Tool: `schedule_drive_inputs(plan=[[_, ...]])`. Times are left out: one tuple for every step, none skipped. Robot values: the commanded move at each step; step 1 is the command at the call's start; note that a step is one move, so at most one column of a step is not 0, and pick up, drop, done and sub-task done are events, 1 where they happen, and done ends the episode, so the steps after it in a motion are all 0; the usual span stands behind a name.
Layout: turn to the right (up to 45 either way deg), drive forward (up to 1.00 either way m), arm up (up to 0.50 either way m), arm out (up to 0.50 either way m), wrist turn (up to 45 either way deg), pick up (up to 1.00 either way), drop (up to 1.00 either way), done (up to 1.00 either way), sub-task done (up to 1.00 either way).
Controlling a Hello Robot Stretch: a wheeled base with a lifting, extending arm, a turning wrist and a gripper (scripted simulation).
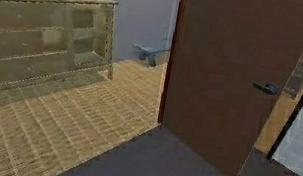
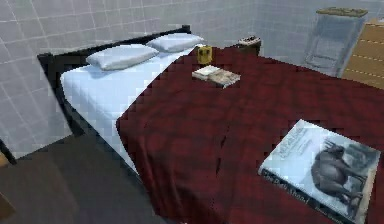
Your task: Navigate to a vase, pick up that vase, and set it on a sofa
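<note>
Bedroom, contents as noted

1. Bed [image 2: 95,95], white sheet, head against the tiled wall. A dark red blanket [image 2: 230,125] covered most of it.
2. Two white pillows [image 2: 122,56], side by side at the bed's head edge.
3. Small yellow thing [image 2: 204,54], on the blanket just below the pillows; too small to name, and its shape did not bear calling it a vase.
4. Small book [image 2: 217,75], flat on the blanket, just beside item 3.
5. Large book [image 2: 322,165] with an animal on its cover, flat near the bed's foot corner, well apart from items 3 and 4.
6. Low wooden shelf [image 1: 35,42] against the grey wall, with a few small flat things along its top edge.
7. Brown door [image 1: 223,72] with a dark handle [image 1: 266,88], standing ajar.
8. Wood floor [image 1: 42,124] ahead, and a dark rug [image 1: 166,174] at the door's foot.

Tool: state could not be told, wide or narrow, nor anything about a load.

Vase: its place could not be told from this record.

Progress, as judged: the task stood in its first stage, the search. The vase remained to be found and reached, then lifted, carried to a sofa and set down. No step looked done
</note>
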Motion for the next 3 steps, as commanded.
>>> schedule_drive_inputs(plan=[[-33.0,0.0,0.0,0.0,0.0,0.0,0.0,0.0,0.0],[0.0,0.6,0.0,0.0,0.0,0.0,0.0,0.0,0.0],[-12.0,0.0,0.0,0.0,0.0,0.0,0.0,0.0,0.0]])
